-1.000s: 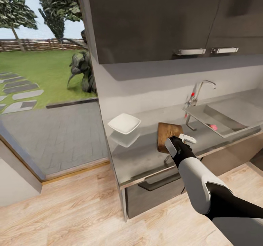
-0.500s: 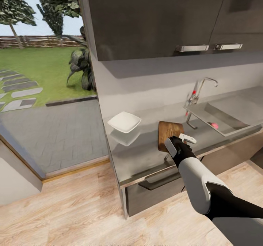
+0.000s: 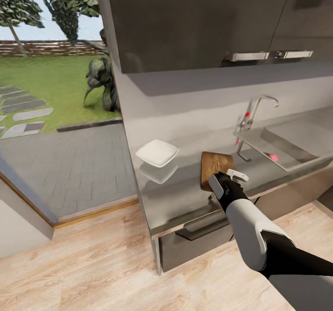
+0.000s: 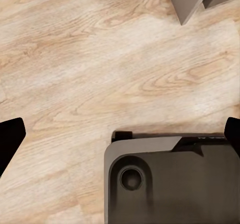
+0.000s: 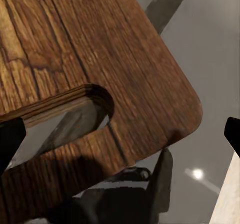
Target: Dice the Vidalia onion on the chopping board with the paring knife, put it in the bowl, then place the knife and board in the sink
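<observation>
Near the worktop's (image 3: pixel 185 200) front edge, the right pincer (image 3: pixel 226 180) hangs wide over the chopping board (image 3: pixel 213 164) — better to turn toward the sink (image 3: pixel 296 156), where the Vidalia onion (image 3: pixel 274 156) waits.

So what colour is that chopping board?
Dark brown wood with visible grain; the chopping board shows best in the right wrist view.

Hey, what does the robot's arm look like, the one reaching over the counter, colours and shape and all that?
The right arm has a smooth, rounded white shell on the forearm, with black sections at the wrist and nearer the elbow. A grey, boxy block sits on the black wrist. The right gripper ends in a pale, whitish finger piece. In the right wrist view, dark fingertips show at the picture's edges. No cables or markings are visible.
</observation>
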Tool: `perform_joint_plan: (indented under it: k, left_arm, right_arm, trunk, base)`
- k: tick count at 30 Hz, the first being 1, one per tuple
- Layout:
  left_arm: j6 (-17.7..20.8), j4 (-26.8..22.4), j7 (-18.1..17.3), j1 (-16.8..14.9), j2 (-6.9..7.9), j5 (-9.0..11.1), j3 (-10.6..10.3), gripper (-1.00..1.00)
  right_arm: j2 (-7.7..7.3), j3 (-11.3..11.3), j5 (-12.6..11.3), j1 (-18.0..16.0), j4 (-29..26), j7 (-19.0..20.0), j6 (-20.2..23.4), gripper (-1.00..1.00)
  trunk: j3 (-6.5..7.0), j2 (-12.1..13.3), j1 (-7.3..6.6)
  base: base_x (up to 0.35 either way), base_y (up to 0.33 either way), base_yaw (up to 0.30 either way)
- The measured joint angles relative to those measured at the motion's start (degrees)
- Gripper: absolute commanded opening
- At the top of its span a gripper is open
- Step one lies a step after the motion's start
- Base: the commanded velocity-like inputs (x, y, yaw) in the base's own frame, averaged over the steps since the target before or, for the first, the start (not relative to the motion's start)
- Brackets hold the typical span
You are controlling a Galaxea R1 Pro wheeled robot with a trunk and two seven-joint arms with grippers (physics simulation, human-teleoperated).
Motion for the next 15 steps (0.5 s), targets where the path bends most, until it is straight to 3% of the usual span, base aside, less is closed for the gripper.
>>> perform_joint_plan:
  k: [5,15]
  left_arm:
    - [0.0,0.0,0.0,0.0,-0.02,0.0,0.0,1.00]
    - [0.0,0.0,0.0,0.0,-0.01,0.0,-0.1,1.00]
  right_arm:
    - [0.00,0.0,0.0,0.0,0.0,0.0,0.0,1.00]
    - [0.04,0.2,0.4,-0.1,-0.2,0.0,-0.1,1.00]
  trunk:
    - [-0.37,0.0,0.01]
    - [-1.10,0.0,-0.01]
  base:
    - [0.138,0.000,0.000]
    - [0.019,0.000,0.000]
